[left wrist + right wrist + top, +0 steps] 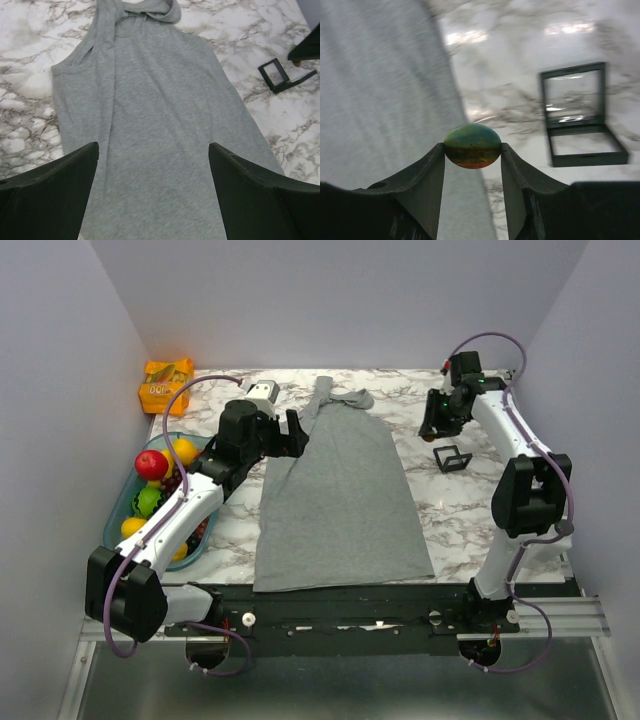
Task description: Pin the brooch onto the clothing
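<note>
The right hand point(472, 150) grips the brooch point(472, 146) by its edges. The round badge, green on top and shading to orange and red below, sits squeezed between the two dark fingertips. In the top view this hand point(437, 425) is lifted above the marble worktop point(450, 502), off the cloth.

To its left lies the light-grey tank top point(380, 90). Ahead and to its right a small black case point(580, 125) stands open on the worktop, with nothing in either half.

The left hand point(153, 150) has its jaws spread wide and holds nothing. The tank top point(160, 110) lies spread out under and between its fingers point(55, 190). The bunched shoulder straps lie beyond the fingertips, and the case point(282, 76) is farther off to the right. From above, this hand point(295, 430) sits at the garment's left edge near the armhole. It does not touch the cloth.

To the left of the left hand, by its arm, is a clear bowl of fruit point(118, 512). An orange box point(166, 385) lies off to its left.
</note>
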### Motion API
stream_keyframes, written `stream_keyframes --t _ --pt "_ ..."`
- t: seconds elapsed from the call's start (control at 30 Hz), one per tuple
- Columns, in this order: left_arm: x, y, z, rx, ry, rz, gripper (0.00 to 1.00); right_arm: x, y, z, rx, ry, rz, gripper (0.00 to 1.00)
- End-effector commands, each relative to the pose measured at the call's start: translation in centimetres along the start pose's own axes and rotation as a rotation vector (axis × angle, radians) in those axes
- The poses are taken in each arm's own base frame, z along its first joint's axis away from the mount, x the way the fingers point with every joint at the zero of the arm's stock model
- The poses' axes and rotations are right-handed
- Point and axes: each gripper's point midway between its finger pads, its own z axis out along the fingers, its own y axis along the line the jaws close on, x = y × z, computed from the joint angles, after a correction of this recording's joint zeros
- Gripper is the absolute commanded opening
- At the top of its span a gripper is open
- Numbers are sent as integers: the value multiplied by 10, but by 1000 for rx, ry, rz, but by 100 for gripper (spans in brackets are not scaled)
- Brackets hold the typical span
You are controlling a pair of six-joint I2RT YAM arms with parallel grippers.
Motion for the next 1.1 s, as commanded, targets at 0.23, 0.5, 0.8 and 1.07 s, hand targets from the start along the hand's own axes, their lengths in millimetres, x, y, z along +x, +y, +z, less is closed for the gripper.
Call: stream_keyframes --t 0.23,0.5,0.8,1.07 --pt "2 -82 -33 517 -86 256 99 71 174 -47 -569 141 -163 33" --pt "25 -126 -75 887 -131 388 99 117 214 -103 -873 230 -218 33" --pt "23 -139 -96 992 -195 388 99 148 217 -157 -1059 313 -234 32" --pt "16 -163 -117 1121 -295 302 99 170 218 -187 -1144 401 -229 33"
